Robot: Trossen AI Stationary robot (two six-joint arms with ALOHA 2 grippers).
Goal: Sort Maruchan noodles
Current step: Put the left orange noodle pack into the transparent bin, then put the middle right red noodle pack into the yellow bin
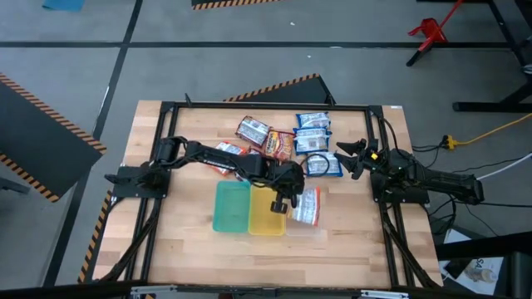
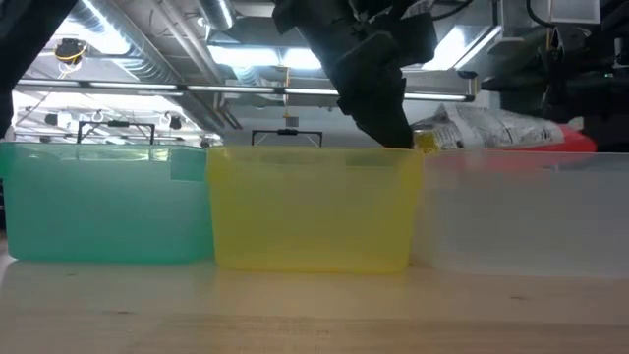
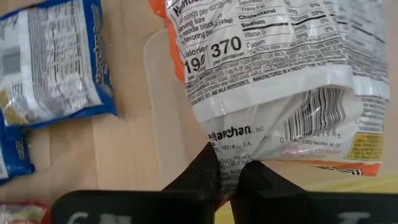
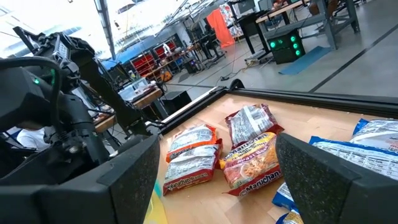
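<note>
My left gripper (image 1: 293,198) is shut on an orange-and-white noodle packet (image 1: 307,206), printed back side up, over the clear tray (image 1: 301,229). In the low view this packet (image 2: 491,128) sits just above the clear tray's rim (image 2: 521,157). Beside that tray stand the yellow tray (image 1: 266,214) and the green tray (image 1: 231,206). Blue packets (image 1: 314,139), dark red packets (image 1: 280,144) and another orange packet (image 1: 224,154) lie flat on the table's far half. My right gripper (image 1: 356,158) waits open near the blue packets, touching nothing. My left gripper pinches the orange-and-white packet between its two fingers (image 3: 205,174) at one short end's sealed edge (image 3: 227,155). The fingers slant down toward the table's right side. The packet juts out roughly level beyond them, above the clear tray; whether it touches the rim I cannot tell.
The three trays stand in a row near the table's middle, toward the near edge. The right wrist view shows orange (image 4: 189,158), dark red (image 4: 252,162) and blue packets (image 4: 373,143) ahead of the open fingers. Bare wood lies on the table's left and near parts.
</note>
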